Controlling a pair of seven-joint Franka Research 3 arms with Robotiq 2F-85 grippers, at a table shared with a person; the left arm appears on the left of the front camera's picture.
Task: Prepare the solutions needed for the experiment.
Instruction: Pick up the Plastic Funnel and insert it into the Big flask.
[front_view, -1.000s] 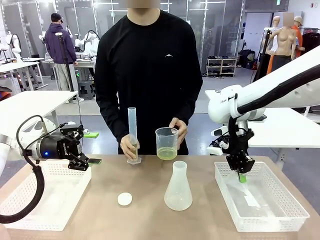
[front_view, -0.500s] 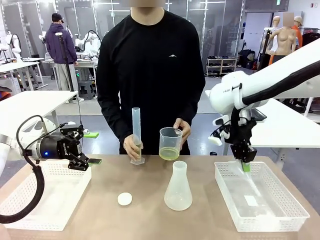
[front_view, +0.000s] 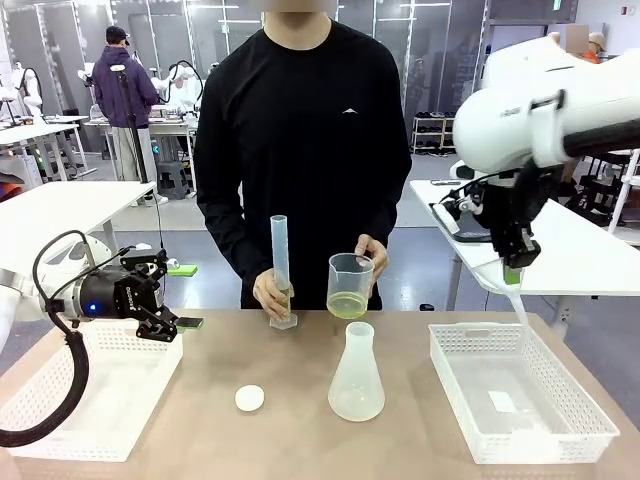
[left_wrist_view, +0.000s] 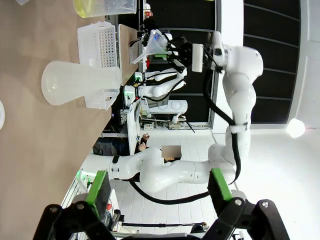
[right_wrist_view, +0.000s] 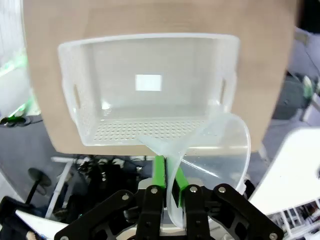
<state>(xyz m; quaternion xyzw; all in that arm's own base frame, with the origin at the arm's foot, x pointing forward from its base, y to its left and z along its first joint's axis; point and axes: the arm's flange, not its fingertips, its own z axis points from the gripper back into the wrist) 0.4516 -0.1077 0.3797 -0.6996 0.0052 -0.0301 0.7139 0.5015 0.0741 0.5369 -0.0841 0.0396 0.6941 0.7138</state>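
The person across the table holds a clear beaker (front_view: 349, 287) with pale yellow-green solution (front_view: 347, 306) in its bottom, and steadies a tall graduated cylinder (front_view: 281, 270) on the table with the other hand. My right gripper (front_view: 513, 272) hangs high above the right basket (front_view: 441, 352), shut on the rim of a translucent plastic funnel (front_view: 516, 302). In the right wrist view the funnel (right_wrist_view: 215, 150) sits between the green pads of that gripper (right_wrist_view: 169, 187). My left gripper (front_view: 165, 330) stands open and holds nothing over the left basket (front_view: 60, 440); its fingers (left_wrist_view: 97, 187) are spread wide.
An empty conical flask (front_view: 357, 375) stands at the table's middle, with a small white round cap (front_view: 250, 398) to its left. The flask (left_wrist_view: 80, 82) lies sideways in the left wrist view. A white label lies in the right basket (right_wrist_view: 70, 100).
My right arm has risen up and to the right, lifting the funnel out of the right basket. The person has shifted the beaker and cylinder slightly rightward. The left arm has not moved.
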